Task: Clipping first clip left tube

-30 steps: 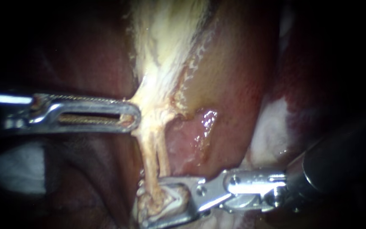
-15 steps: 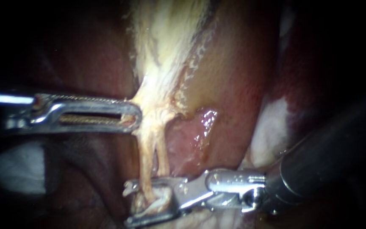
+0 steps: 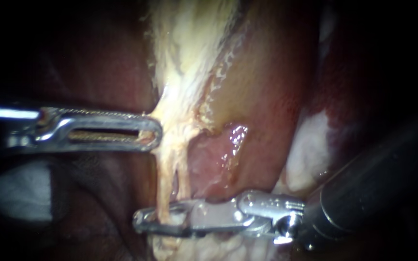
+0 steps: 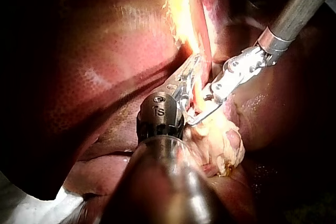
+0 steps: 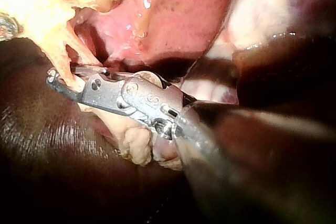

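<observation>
Two thin pale tubes run down from the pale tissue under the gallbladder point(image 3: 252, 72). The left tube point(image 3: 163, 179) passes between the jaws of my right instrument point(image 3: 142, 222), which comes in from the lower right and is shut on it low down. The right tube point(image 3: 186, 176) ends at the upper jaw's edge. My left instrument point(image 3: 152, 131) lies level, shut on the pale tissue point(image 3: 172, 123) above the tubes. The right wrist view shows my right instrument point(image 5: 56, 81) closed across the tube point(image 5: 64, 61). In the left wrist view both instruments point(image 4: 188, 80) point(image 4: 197, 118) meet at the tube.
Dark red liver point(image 3: 97, 63) lies behind and under the left instrument. A wet pink patch point(image 3: 218, 154) shows right of the tubes. Lumpy pale fat point(image 3: 194, 246) sits under the right jaws. White material point(image 3: 15, 188) lies at the lower left and more point(image 3: 310, 145) at the right.
My right instrument slid leftward along the tubes' base, and its wide-open jaws closed down onto the left tube. The left instrument has held still.
</observation>
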Controlling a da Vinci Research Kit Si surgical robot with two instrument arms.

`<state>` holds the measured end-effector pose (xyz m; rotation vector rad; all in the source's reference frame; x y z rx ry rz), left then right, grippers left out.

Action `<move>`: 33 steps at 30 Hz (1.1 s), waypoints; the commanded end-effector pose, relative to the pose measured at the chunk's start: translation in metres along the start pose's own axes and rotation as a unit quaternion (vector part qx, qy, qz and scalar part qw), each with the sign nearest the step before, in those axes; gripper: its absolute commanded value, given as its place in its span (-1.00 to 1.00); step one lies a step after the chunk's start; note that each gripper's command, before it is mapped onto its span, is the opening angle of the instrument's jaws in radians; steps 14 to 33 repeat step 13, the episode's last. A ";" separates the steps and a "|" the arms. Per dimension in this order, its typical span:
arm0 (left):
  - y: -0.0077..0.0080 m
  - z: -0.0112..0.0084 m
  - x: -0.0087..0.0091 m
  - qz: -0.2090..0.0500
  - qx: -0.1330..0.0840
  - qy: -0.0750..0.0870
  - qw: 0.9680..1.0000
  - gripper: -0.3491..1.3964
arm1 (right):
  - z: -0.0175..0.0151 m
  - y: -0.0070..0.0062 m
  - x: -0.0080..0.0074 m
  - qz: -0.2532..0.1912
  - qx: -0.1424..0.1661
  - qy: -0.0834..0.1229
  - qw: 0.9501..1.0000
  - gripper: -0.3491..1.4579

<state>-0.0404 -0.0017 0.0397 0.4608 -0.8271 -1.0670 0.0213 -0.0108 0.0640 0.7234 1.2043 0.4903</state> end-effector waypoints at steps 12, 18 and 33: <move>0.0000 0.0000 0.0000 0.000 0.000 0.000 1.000 -1.00 | 0.0001 0.0003 -0.0004 0.011 0.000 -0.004 1.000 -1.00; 0.0000 0.0000 0.0000 0.000 0.000 0.000 1.000 -1.00 | 0.0001 0.0003 -0.0004 0.011 0.000 -0.004 1.000 -1.00; 0.0000 0.0000 0.0000 0.000 0.000 0.000 1.000 -1.00 | 0.0001 0.0003 -0.0004 0.011 0.000 -0.004 1.000 -1.00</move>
